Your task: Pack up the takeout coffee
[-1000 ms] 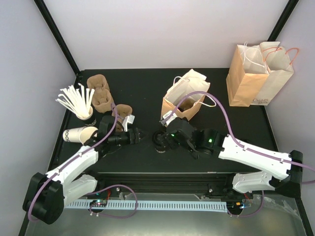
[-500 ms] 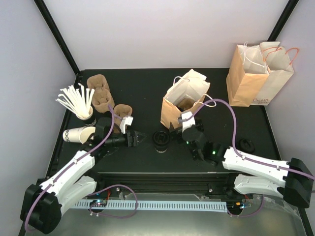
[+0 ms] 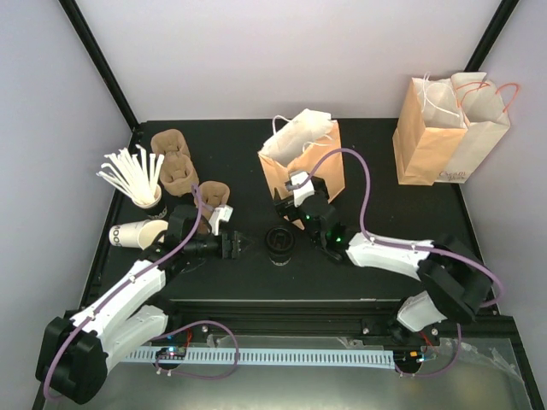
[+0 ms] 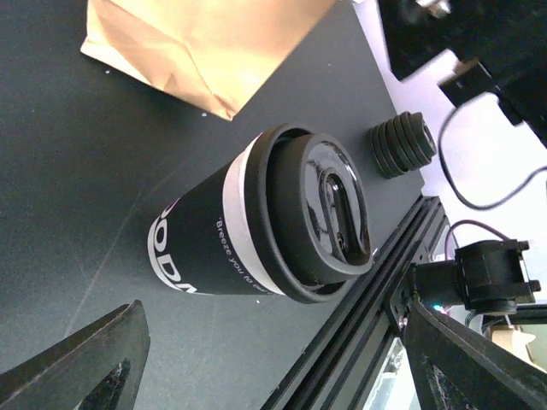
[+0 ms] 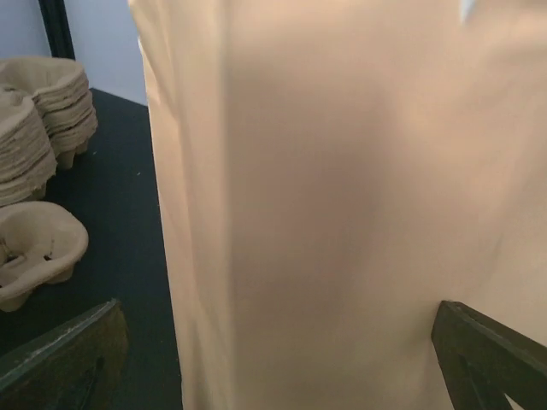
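Left pincer (image 3: 238, 244) wide, empty, just left of the lidded takeout coffee (image 3: 279, 242). Right pincer (image 3: 285, 203) wide, empty, close to the upright paper bag (image 3: 301, 158); contents hidden.

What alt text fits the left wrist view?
Small paper cup with black printed band and glossy black lid stands on the black table, untouched, ahead of the left arm's open fingers. A tan paper bag lies beyond it, a ribbed black round part nearby.

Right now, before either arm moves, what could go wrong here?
The open left gripper faces the free-standing takeout coffee from the side; an off-centre approach might tip it. The open right gripper sits very near the upright paper bag; a push could topple or crumple it.
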`<state>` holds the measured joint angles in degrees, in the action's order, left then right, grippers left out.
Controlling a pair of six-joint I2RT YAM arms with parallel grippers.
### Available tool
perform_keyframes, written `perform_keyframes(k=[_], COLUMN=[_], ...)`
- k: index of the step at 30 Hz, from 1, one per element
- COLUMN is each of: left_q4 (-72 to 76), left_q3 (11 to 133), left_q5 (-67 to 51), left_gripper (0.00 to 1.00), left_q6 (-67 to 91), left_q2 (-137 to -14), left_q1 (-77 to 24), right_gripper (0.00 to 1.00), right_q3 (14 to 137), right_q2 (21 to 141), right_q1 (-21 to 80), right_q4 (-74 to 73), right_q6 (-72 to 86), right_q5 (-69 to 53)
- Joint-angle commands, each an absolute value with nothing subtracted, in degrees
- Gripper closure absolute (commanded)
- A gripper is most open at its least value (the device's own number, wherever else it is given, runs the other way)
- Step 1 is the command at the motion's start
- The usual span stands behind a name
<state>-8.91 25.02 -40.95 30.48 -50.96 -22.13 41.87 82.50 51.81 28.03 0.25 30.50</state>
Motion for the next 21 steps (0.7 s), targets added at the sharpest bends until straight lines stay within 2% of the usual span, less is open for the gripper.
perform_keyframes(k=[1,6,10,16,21], left_q4=[-11.39,-12.0,-12.7,-12.04,-10.08], left_q3=[27.67,27.79,28.86,34.22,43.17], left_q5=[-40.41,-40.27,-39.31,-33.98,-32.07], left_gripper=[0.16,0.16,0.16,0.15,0.13], left_q6=[28.95,29.05,28.28,26.48,24.95], left_q2=[-49.94,-49.9,-50.53,-54.94,-62.91], left_q1=[-22.05,-21.99,-22.04,-21.81,-21.19], right_gripper=[0.0,0.01,0.09,0.11,0.11], right_q3=[45.01,43.52,40.35,38.91,39.15], right_q2=[87.13,90.83,91.76,91.09,89.15], right_q1=[48.35,47.06,44.76,44.21,43.16], right_q4=[38.6,44.52,49.81,51.29,46.36], right_q6=[-4.07,-12.18,-13.85,-13.69,-11.51], right_q5=[22.15,21.04,15.24,16.94,15.24])
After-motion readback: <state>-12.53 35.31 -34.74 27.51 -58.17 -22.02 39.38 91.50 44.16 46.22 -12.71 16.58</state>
